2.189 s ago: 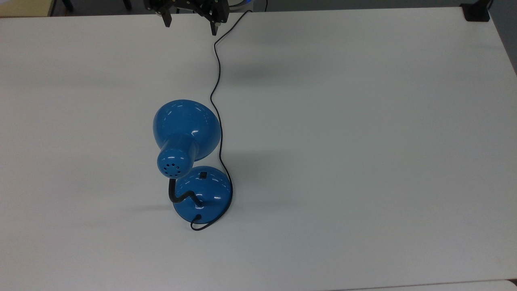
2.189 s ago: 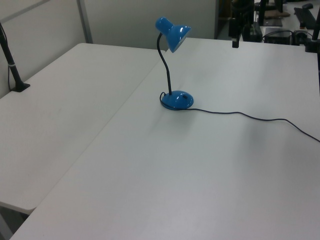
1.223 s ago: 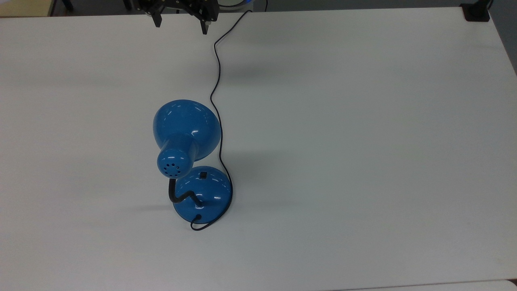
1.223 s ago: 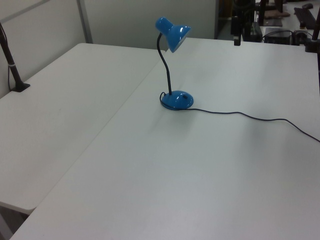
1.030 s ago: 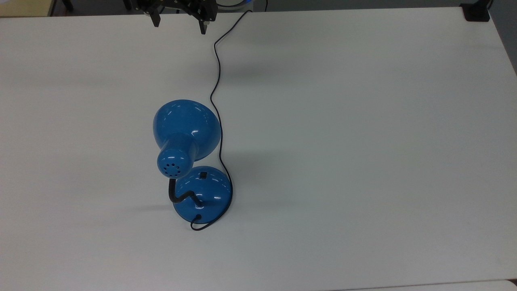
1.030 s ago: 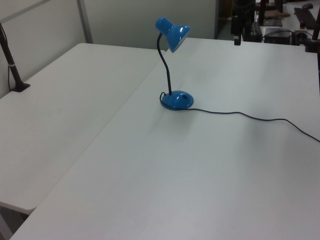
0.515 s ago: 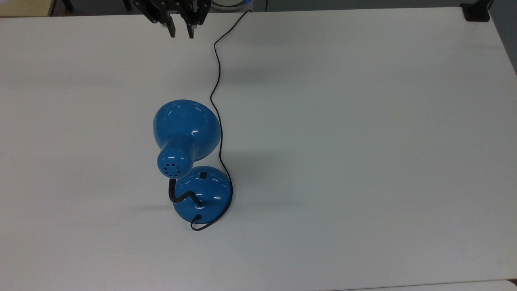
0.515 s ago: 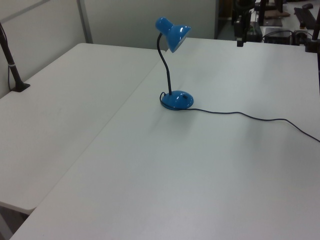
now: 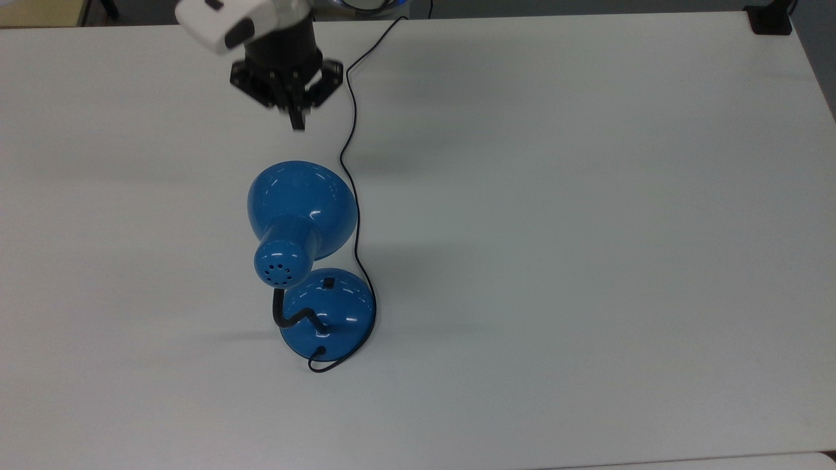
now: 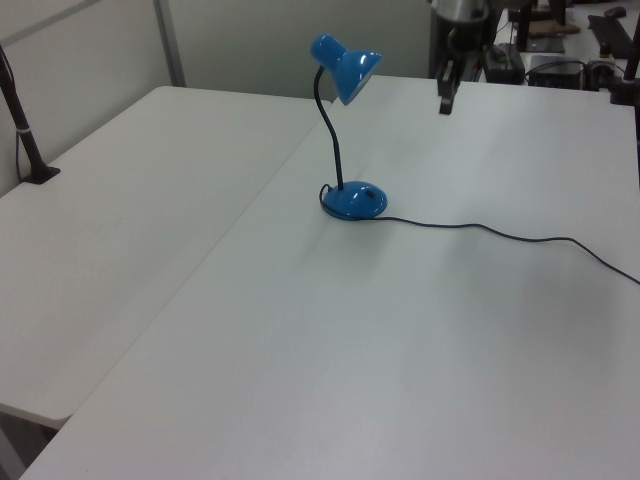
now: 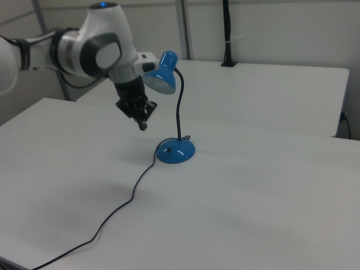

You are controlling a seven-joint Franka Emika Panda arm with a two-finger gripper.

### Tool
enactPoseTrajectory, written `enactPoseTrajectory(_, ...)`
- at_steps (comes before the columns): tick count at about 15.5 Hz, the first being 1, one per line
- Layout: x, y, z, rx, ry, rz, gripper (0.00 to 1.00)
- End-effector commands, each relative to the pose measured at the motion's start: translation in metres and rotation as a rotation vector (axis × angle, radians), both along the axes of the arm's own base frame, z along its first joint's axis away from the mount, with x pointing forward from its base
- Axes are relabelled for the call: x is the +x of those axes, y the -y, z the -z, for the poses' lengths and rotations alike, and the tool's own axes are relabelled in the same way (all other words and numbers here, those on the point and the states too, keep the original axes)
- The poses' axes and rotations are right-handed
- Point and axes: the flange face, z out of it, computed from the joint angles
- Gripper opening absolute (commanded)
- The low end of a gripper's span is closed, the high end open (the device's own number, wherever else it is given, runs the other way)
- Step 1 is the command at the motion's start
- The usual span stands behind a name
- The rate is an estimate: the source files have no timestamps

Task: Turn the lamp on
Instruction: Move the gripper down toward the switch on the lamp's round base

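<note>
Blue lamp (image 9: pixel 302 215): centre-left of your top view, unlit.
Gripper (image 9: pixel 296 123): upper left, fingers together, clear of shade.

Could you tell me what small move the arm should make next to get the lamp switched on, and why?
Probably carry the gripper past the shade toward the lamp's base and lower it. The fingers are shut, suited to pressing, but in the top view they hang beyond the shade, well away from the small black switch on the base, which sits just clear of the shade.
</note>
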Motion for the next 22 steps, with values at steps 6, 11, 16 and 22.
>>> enactPoseTrajectory(6, 0.060, -0.017, 0.098, -0.014, 0.193, -0.017, 0.00)
enactPoseTrajectory(11, 0.084, -0.027, 0.128, -0.021, 0.229, 0.000, 0.00)
enactPoseTrajectory(16, 0.093, -0.041, 0.154, -0.023, 0.268, -0.022, 0.00)
enactPoseTrajectory(22, 0.096, -0.042, 0.176, -0.034, 0.278, -0.042, 0.00)
